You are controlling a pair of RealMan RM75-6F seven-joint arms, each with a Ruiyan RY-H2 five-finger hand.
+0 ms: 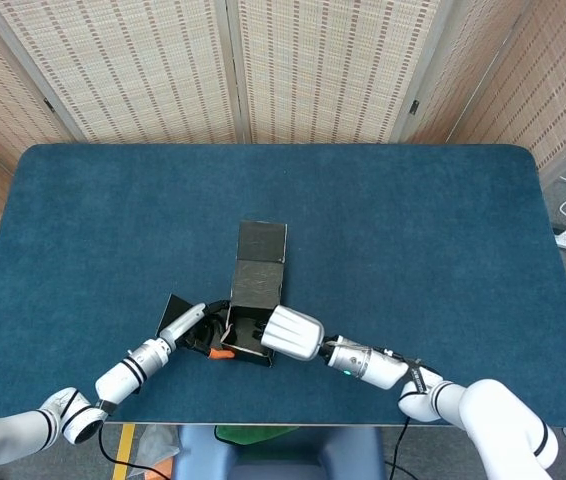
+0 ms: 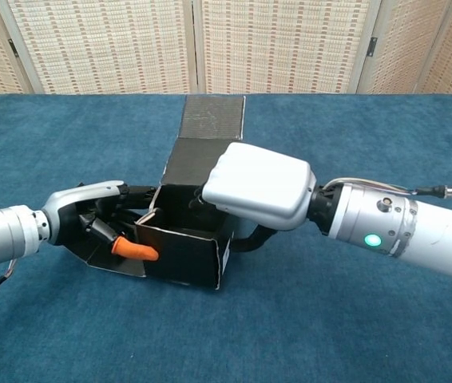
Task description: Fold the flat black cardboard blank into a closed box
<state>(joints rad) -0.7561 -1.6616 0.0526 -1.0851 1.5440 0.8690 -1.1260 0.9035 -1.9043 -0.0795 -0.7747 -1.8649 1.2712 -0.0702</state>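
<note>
We've got the left hand (image 2: 90, 215) gripping the box's (image 2: 182, 255) left wall to steady it, while our right hand (image 2: 258, 185) reaches inside; can't tell its grasp.

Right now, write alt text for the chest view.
A half-folded black cardboard box, its lid flap lying open behind it, sits on a blue table. The left robot hand touches its left side, and the right robot hand reaches over its top, fingers hidden.
</note>
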